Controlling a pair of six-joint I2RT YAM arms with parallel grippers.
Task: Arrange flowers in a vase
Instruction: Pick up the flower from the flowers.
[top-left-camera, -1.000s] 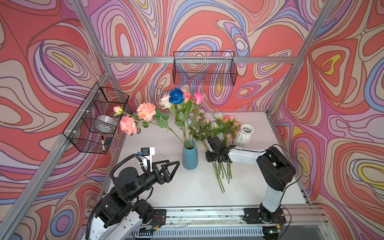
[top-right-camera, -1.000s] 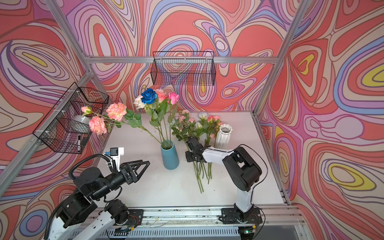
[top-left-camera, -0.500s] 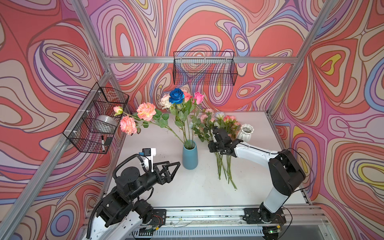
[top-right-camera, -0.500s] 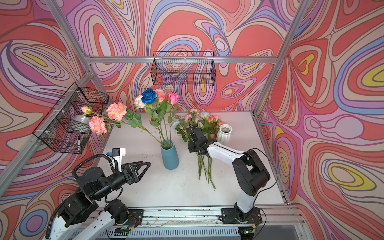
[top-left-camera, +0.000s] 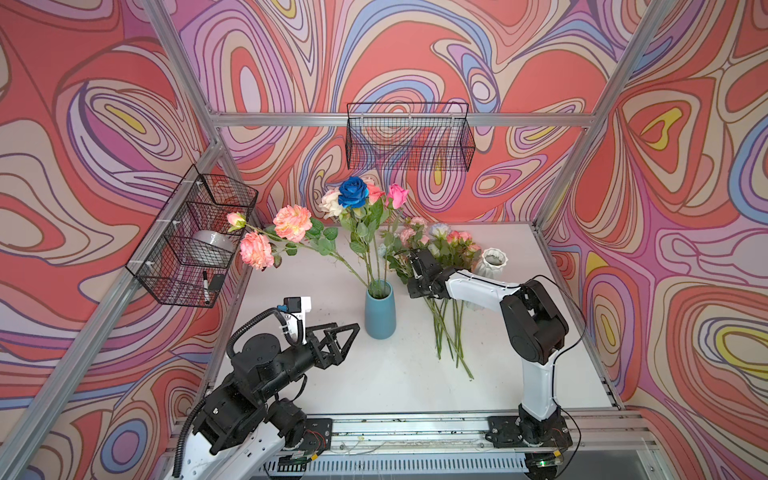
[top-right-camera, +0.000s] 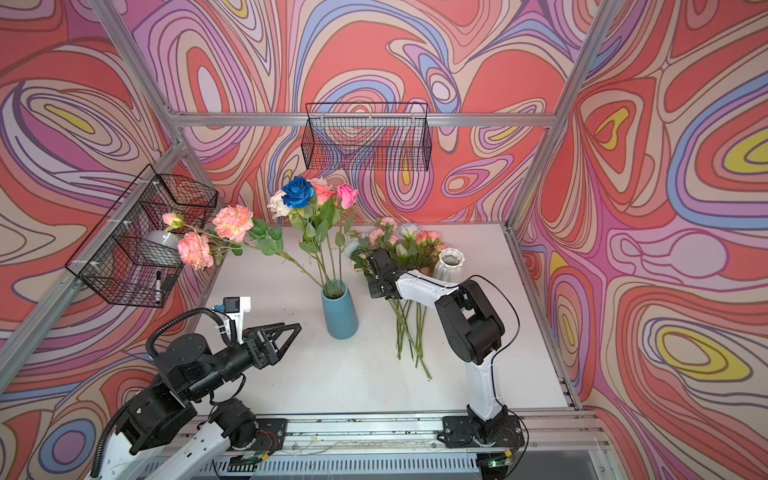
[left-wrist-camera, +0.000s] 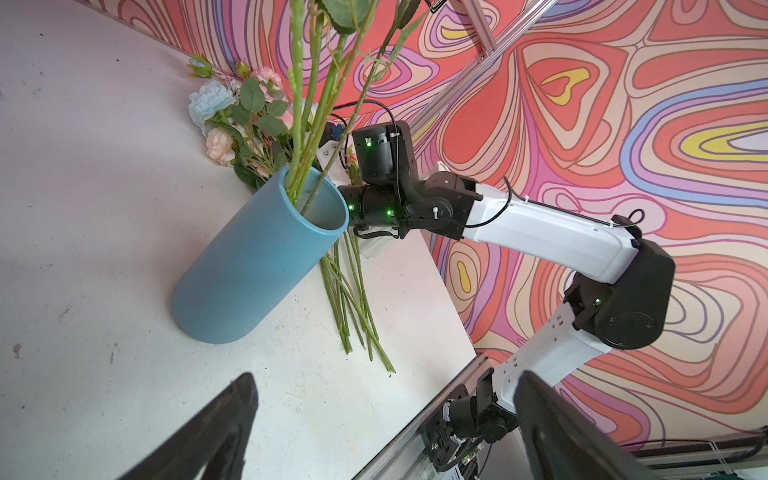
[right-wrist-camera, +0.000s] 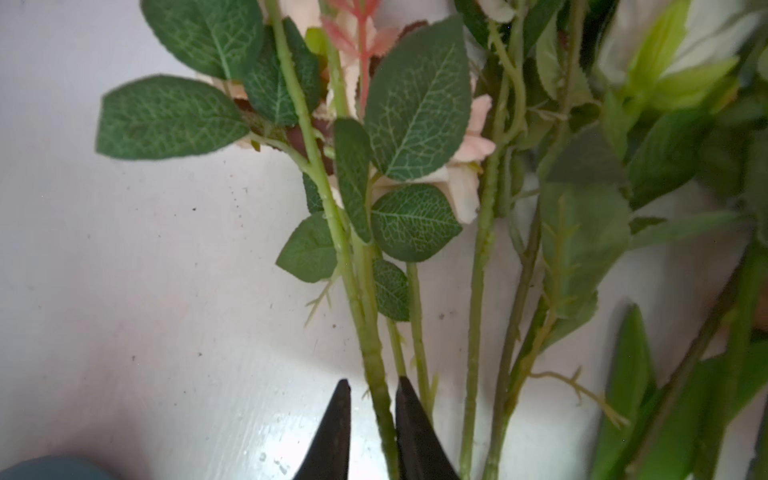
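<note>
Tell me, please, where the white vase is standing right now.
In both top views the white vase stands at the table's far right, beside the loose flowers and behind the right arm.

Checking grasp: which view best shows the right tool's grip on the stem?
Right wrist: the right tool pinches one green stem. Both top views show only its body over the loose flowers; left wrist hides it behind the blue vase.

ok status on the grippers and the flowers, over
Left gripper open, hovering short of the blue vase. Right gripper shut on one stem in the loose flowers lying on the table. Neighbouring stems crowd the grip; white vase beside the pile.
</note>
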